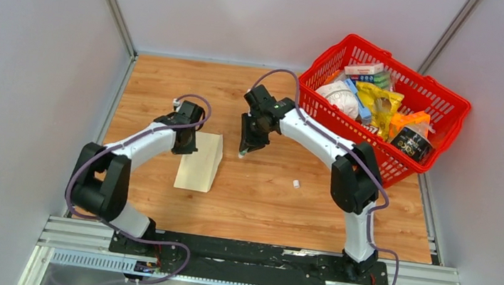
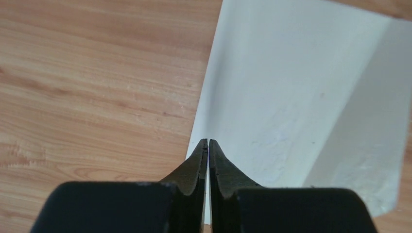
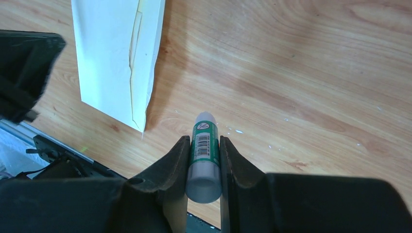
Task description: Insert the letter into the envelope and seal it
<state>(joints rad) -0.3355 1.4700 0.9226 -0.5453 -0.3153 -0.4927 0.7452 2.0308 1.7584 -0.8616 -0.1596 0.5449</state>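
We are judging this to be the sealing step. The envelope (image 1: 198, 163) is lying flat on the table (image 1: 263, 208) with its flap (image 2: 369, 121) tilting up along one long side. We are not finding the letter anywhere beside the envelope, so we are taking it to be tucked inside, though no view is showing it.

The left gripper (image 2: 208, 145) is hovering at the envelope's edge opposite the flap with its jaws pressed almost together. No paper is caught between them. The right gripper (image 3: 204, 145) is hanging just off the flap side of the envelope, clamping a green-labelled glue stick (image 3: 204, 155) with its pale tip pointing down at the wood. A small white piece (image 1: 296, 184), perhaps the cap, is lying farther out on that same side, and a red basket (image 1: 447, 100) is sitting well beyond it.

Next, we are expecting the glue tip to need bringing across onto the flap's inner face. The left claw would need to be steadying the envelope, since thin paper is likely to slide under the stroke.
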